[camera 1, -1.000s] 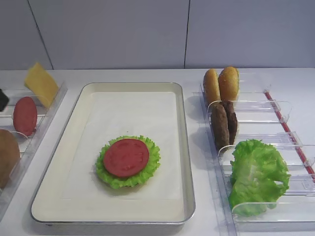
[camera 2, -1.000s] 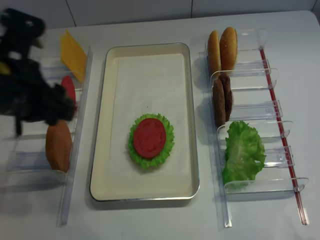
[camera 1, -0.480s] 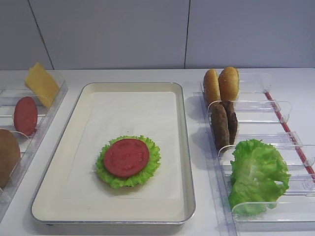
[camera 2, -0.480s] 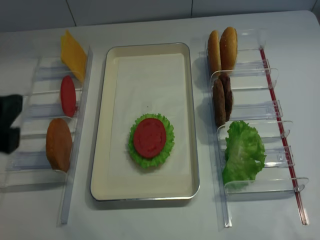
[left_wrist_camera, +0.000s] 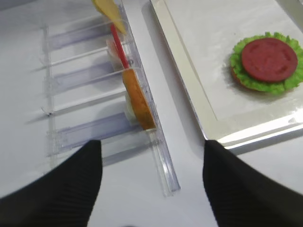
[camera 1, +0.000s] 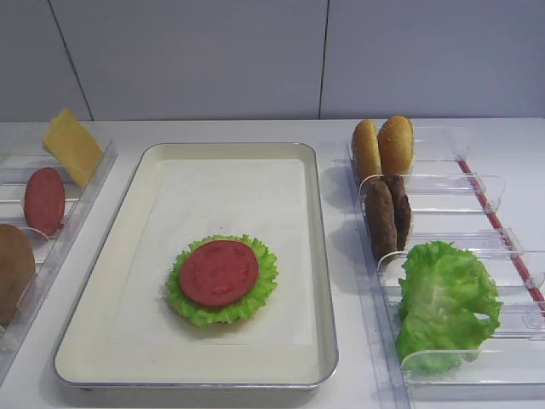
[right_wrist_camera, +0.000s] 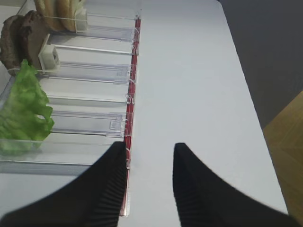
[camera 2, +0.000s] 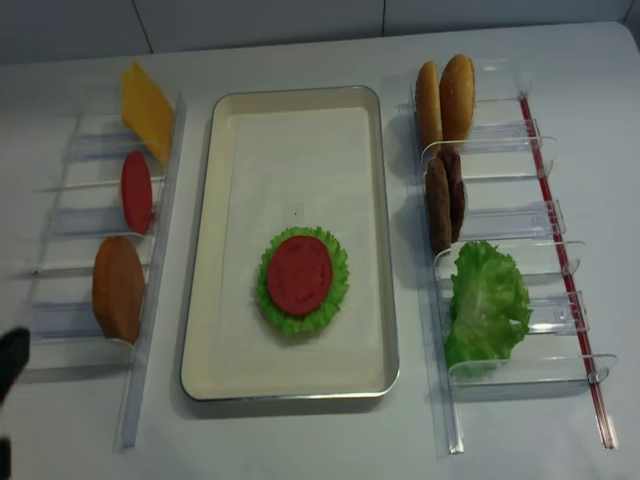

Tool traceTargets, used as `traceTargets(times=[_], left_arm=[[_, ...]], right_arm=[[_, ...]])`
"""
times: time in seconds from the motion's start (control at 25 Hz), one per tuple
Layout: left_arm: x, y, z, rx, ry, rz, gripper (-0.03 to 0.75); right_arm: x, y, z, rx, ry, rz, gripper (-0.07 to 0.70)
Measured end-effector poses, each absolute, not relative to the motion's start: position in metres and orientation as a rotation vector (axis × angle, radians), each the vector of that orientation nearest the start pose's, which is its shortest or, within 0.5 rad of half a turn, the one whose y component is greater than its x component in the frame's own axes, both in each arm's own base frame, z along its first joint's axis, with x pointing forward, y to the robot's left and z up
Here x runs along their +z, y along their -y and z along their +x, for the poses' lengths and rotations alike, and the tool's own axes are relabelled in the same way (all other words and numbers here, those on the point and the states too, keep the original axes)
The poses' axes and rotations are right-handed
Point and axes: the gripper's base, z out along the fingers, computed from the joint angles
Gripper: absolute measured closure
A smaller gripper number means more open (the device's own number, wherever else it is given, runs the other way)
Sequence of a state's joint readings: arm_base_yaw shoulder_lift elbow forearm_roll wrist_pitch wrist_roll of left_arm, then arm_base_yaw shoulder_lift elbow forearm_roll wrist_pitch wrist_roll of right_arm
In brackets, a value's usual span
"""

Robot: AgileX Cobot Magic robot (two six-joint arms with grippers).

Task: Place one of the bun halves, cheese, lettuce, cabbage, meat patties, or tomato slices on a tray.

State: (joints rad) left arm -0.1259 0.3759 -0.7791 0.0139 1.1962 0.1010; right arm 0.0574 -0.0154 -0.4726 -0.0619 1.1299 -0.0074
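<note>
Left gripper [left_wrist_camera: 151,182] hangs part open, holding nothing; ahead to its right, a tomato slice [left_wrist_camera: 269,59] lies on lettuce [left_wrist_camera: 247,78] in the tray [left_wrist_camera: 177,49]. Right gripper [right_wrist_camera: 147,182] is half open, empty, bins [right_wrist_camera: 85,123] ahead-left.

Cream metal tray [camera 1: 319,281] with white paper lining. On it, a flat red tomato disc [camera 1: 218,273] over a ruffled bright green leaf [camera 1: 266,285]. Second red disc [camera 1: 43,200] in the clear plastic bins [camera 2: 60,225]. Thin yellow cheese square [camera 1: 72,146]. Golden-tan domed bun halves [camera 1: 383,146]; dark brown rough patties [camera 1: 387,213]; pale green lettuce [camera 1: 447,302]. Orange-brown bun [camera 2: 118,288] in the left bins. Surface [camera 2: 600,60] white; red strip [right_wrist_camera: 134,71] along the right bins. Both pincers black, ribbed: left [left_wrist_camera: 151,189], right [right_wrist_camera: 147,189].
</note>
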Motion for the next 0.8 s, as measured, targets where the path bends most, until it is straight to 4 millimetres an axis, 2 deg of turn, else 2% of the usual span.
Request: traceTargets(times=[0.52, 0.8], left_arm=[[0.282, 0.003, -0.005, -0.071, -2.237, 0.239, 0.286], [0.268, 0.005, -0.013, -0.120, -2.205, 0.226, 0.286]], right_arm=[[0.264, 0.006, -0.007, -0.046, -2.123, -0.064, 0.356], [0.264, 0.006, -0.007, -0.046, -2.123, -0.064, 0.356]])
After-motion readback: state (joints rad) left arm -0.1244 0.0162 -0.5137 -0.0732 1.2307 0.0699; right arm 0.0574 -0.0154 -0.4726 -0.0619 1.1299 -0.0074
